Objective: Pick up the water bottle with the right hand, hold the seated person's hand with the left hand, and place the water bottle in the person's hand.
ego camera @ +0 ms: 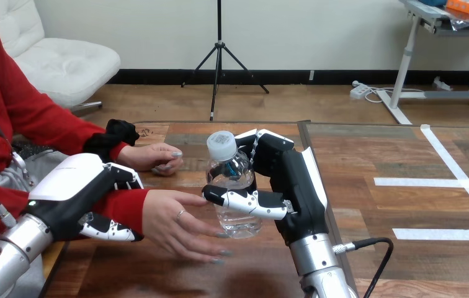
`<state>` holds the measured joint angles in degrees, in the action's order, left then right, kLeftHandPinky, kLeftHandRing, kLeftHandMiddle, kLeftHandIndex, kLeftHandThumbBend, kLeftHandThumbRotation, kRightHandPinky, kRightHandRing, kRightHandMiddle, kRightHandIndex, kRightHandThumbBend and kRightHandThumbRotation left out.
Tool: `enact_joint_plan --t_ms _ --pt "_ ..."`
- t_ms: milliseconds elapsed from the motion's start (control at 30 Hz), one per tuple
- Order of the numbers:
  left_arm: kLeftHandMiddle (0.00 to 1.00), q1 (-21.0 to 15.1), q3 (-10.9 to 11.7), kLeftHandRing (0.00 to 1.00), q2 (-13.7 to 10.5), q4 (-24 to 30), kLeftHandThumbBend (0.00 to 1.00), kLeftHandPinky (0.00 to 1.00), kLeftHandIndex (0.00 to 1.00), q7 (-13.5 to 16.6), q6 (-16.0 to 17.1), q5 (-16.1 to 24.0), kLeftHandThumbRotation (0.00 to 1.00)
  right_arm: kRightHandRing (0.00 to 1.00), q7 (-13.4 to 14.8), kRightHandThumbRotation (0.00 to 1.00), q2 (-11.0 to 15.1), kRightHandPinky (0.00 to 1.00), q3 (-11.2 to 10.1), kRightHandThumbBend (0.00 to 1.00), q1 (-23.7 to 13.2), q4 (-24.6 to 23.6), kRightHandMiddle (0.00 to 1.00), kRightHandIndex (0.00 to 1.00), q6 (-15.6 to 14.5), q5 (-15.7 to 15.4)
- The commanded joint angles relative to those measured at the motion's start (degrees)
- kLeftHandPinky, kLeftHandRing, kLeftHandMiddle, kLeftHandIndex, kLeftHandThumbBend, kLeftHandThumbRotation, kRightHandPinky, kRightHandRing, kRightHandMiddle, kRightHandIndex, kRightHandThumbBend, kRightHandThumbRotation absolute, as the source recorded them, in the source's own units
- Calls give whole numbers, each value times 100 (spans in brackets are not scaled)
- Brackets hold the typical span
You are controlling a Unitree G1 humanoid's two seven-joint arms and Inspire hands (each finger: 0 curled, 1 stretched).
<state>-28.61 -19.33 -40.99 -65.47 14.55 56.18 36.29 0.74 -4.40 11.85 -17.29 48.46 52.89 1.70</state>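
A clear water bottle (231,180) with a white cap is held upright above the table's middle. My right hand (294,186) is shut on it, thumb across the front and fingers round the back. Just left of the bottle the person's hand (179,220) lies flat with its fingers stretched toward the bottle's base. My left hand (86,195) is shut on that arm's wrist over the red sleeve, fingers above and thumb below. The person's other hand (154,156) rests on the table farther back.
White tape strips (443,183) mark the wooden table (375,155) at the right. The table's far edge runs just behind the bottle.
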Motion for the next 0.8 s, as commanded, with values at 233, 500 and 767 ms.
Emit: enact_joint_plan --t_ms 233,500,767 --pt "48 -841 178 38 474 926 70 32 50 148 54 -157 10 39 -119 0 -1583 33 54 82 -544 157 43 42 687 399" --pt "48 -913 165 38 551 960 70 31 50 54 45 -184 4 39 -71 0 -1673 33 75 81 -614 295 43 42 771 321" --pt "47 -961 163 38 659 1074 64 31 50 -48 -80 -204 1 39 -121 0 -1790 33 113 83 -662 373 43 42 823 379"
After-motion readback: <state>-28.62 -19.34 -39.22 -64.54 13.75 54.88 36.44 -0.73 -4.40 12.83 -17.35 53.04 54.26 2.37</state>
